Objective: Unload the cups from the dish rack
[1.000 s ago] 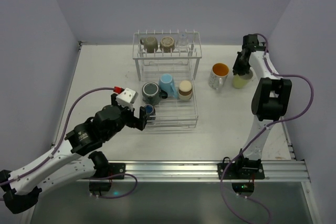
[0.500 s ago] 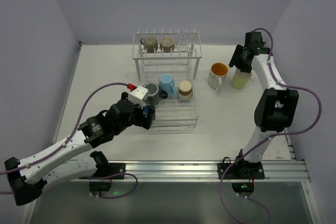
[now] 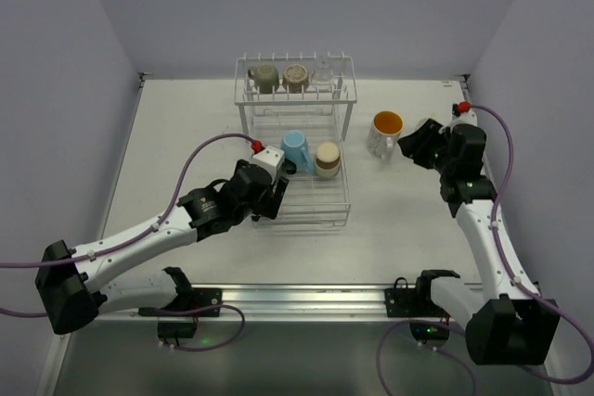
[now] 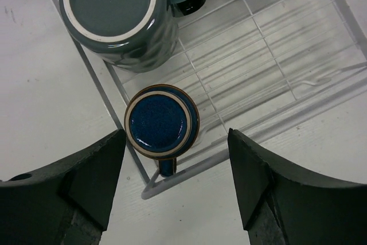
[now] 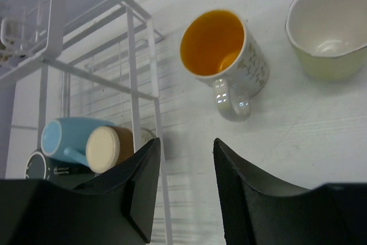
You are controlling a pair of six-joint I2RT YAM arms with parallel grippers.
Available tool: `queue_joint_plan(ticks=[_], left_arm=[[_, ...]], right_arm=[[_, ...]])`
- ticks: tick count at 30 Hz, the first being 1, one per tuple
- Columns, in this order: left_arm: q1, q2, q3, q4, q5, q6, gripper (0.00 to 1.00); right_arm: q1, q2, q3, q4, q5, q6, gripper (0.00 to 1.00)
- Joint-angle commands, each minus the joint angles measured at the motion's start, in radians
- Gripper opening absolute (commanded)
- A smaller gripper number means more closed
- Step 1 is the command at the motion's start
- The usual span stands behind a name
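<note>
The white wire dish rack (image 3: 345, 203) stands mid-table. Its upper shelf holds an olive cup (image 3: 264, 78), a tan cup (image 3: 295, 76) and a clear glass (image 3: 323, 70). In the lower basket lie a light blue cup (image 3: 295, 147) and a tan-and-cream cup (image 3: 327, 157). My left gripper (image 4: 175, 164) hangs open above the basket's front left corner, its fingers straddling an upside-down small dark-blue cup (image 4: 161, 121), apart from it. A dark green cup (image 4: 114, 12) stands inverted just beyond. My right gripper (image 5: 186, 159) is open and empty, near the white orange-lined cup (image 5: 221, 50) and the pale yellow-green cup (image 5: 327, 32) on the table.
The rack's white posts (image 5: 135, 78) rise to the left of my right gripper. Grey walls close in the table on three sides, and the right wall is close behind the right arm (image 3: 473, 210).
My right gripper let go of the pale yellow-green cup and drew back toward the near side. My left gripper moved in over the basket corner and narrowed.
</note>
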Motion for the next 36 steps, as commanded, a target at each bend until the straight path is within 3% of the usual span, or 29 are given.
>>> queue_joint_plan(ticks=[1, 8, 15, 28, 36], left_arm=[[-0.002, 0.036, 0.05, 0.021, -0.104, -0.036, 0.75], [0.026, 0.14, 0.076, 0.023, -0.081, -0.062, 0.81], [0.06, 0.169, 0.065, 0.032, -0.053, -0.071, 0.84], [0.072, 0.192, -0.007, 0.046, 0.011, -0.089, 0.78], [0.067, 0.183, -0.022, 0.002, -0.041, -0.1, 0.77]], right_arm=[[0.046, -0.083, -0.113, 0.142, -0.124, 0.05, 0.45], [0.137, -0.16, -0.203, 0.148, -0.15, 0.041, 0.48], [0.146, -0.176, -0.205, 0.139, -0.158, 0.035, 0.51], [0.148, -0.186, -0.174, 0.103, -0.176, 0.043, 0.55], [0.152, -0.157, -0.182, 0.105, -0.182, 0.041, 0.56]])
